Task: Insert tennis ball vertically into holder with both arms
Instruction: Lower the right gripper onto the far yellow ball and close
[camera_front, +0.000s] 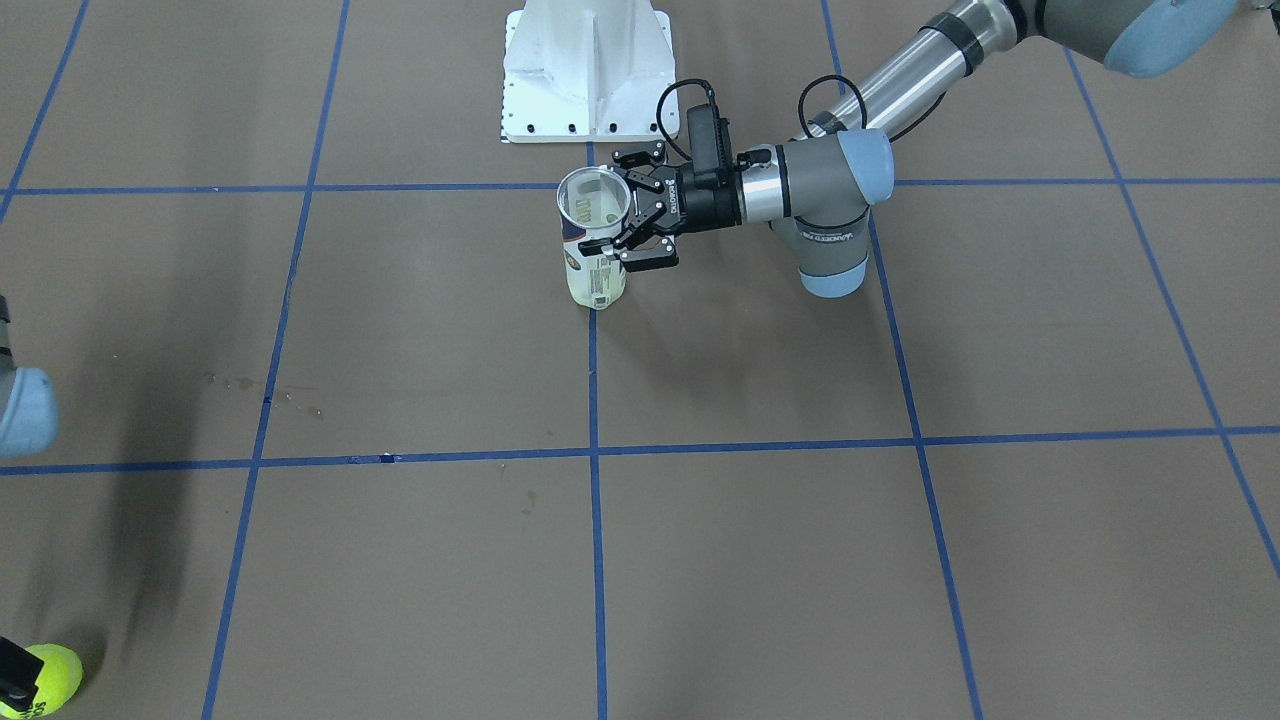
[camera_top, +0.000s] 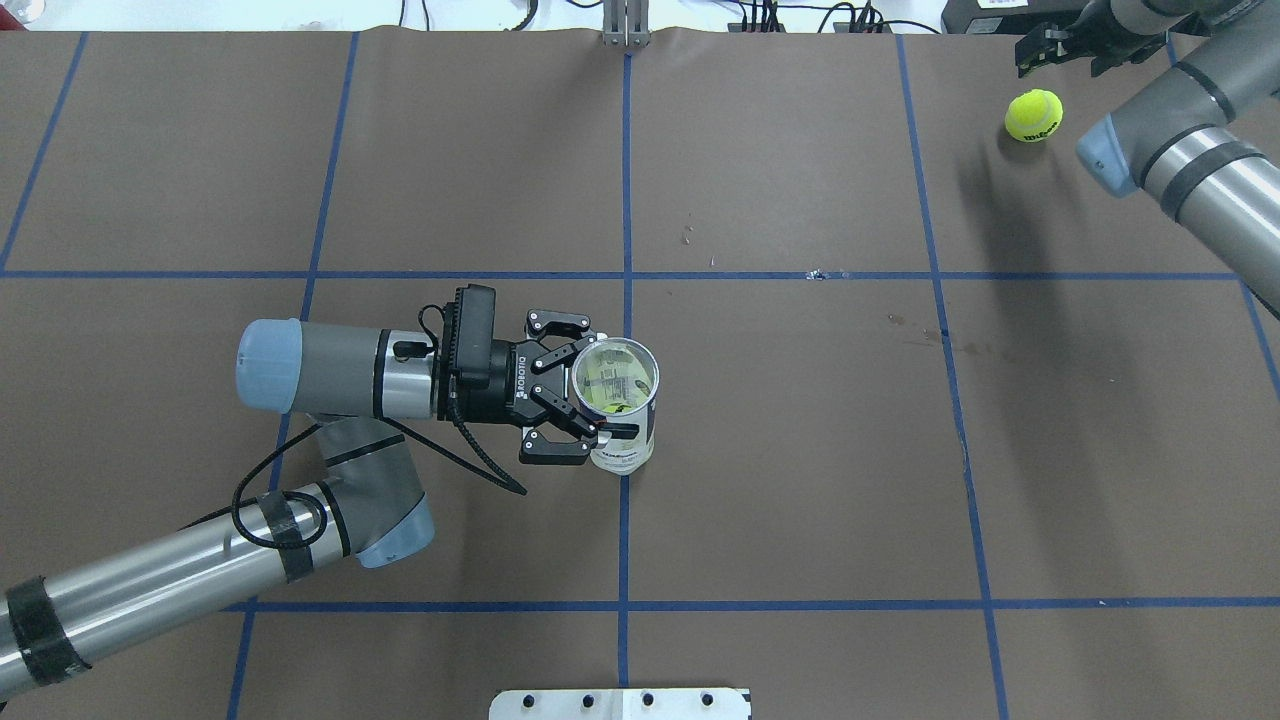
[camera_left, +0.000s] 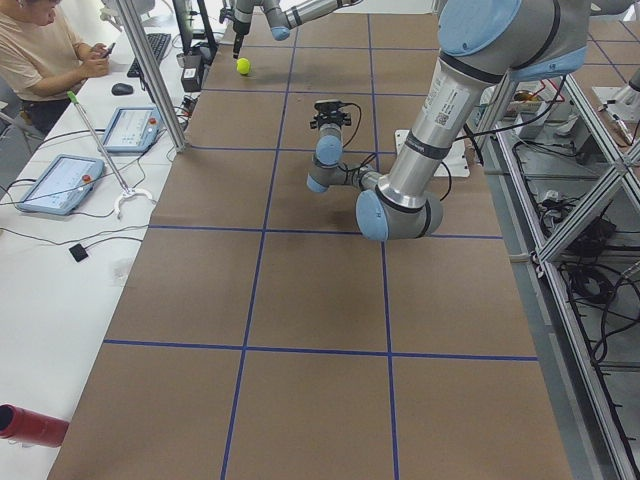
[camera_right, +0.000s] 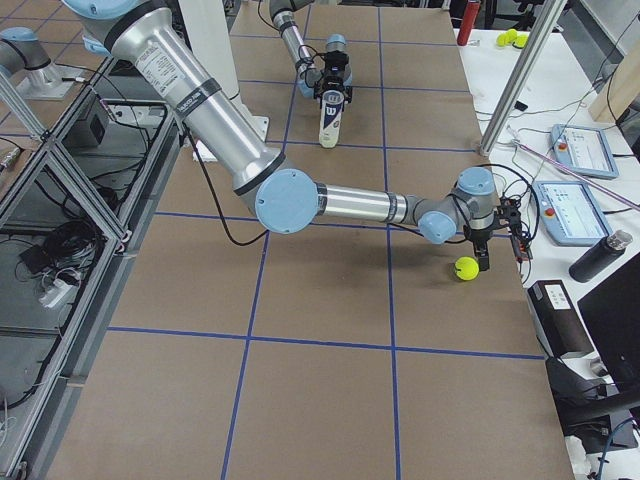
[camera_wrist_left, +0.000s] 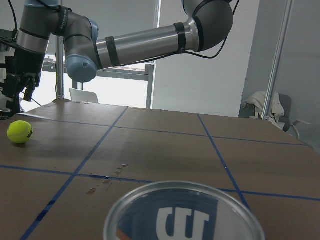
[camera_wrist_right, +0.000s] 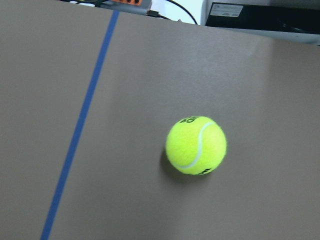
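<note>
In the front-facing view, the holder (camera_front: 597, 270) stands upright and open-mouthed toward 12 o'clock on the bench (camera_front: 800, 560). The left end effector (camera_front: 628, 208) reaches in from 3 o'clock, and its fingers appear to clasp the tube near the rim. The tennis ball (camera_front: 52, 680) lies far off at 8 o'clock, beside a sliver of the right end effector (camera_front: 14, 676).

In the overhead view, the tube sits just off centre. The ball rests at 2 o'clock, with the right end effector just past it, fingers spread and empty.

In the left side view, the ball is a small dot at 11 o'clock, and the left wrist mostly hides the holder.

In the right side view, the right end effector hangs just above the ball, apart from it.

In the left wrist view, the clear rim fills 6 o'clock, with the ball well apart at 9 o'clock.

In the right wrist view, the ball lies alone on the bench, with nothing touching it.

Judged from these views, steadying the holder looks done. Gripping the ball, carrying it across and lowering it straight down into the mouth are all left to do.
</note>
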